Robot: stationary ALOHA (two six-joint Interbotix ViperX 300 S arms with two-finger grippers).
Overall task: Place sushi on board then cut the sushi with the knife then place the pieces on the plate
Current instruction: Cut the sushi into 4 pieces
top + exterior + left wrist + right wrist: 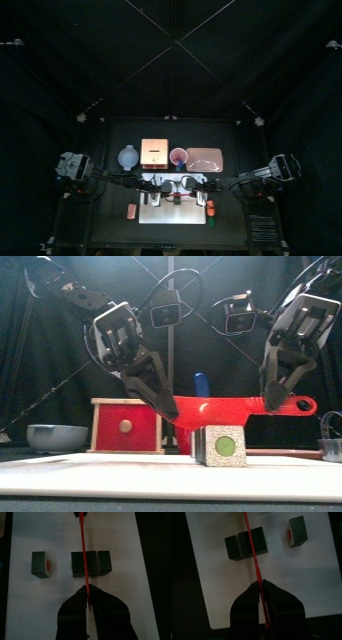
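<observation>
A red toy knife [221, 409] hangs level above the white board [80, 474], held at both ends. My left gripper [163, 404] is shut on its blade end and my right gripper [278, 402] on its handle. Under the knife a speckled white sushi block [223, 446] with a green centre stands on the board. In the left wrist view the knife [81, 547] runs edge-on over two touching blocks [91, 563], while a third block [42, 564] stands apart. The right wrist view shows the same pair [244, 544] and the lone block [296, 530].
Behind the board stand the wooden box with its red drawer [127, 426], the blue-grey bowl [56, 437] and a blue knife [201, 383] sticking up from the cup. From above, the pink tray [205, 157] lies at the back right.
</observation>
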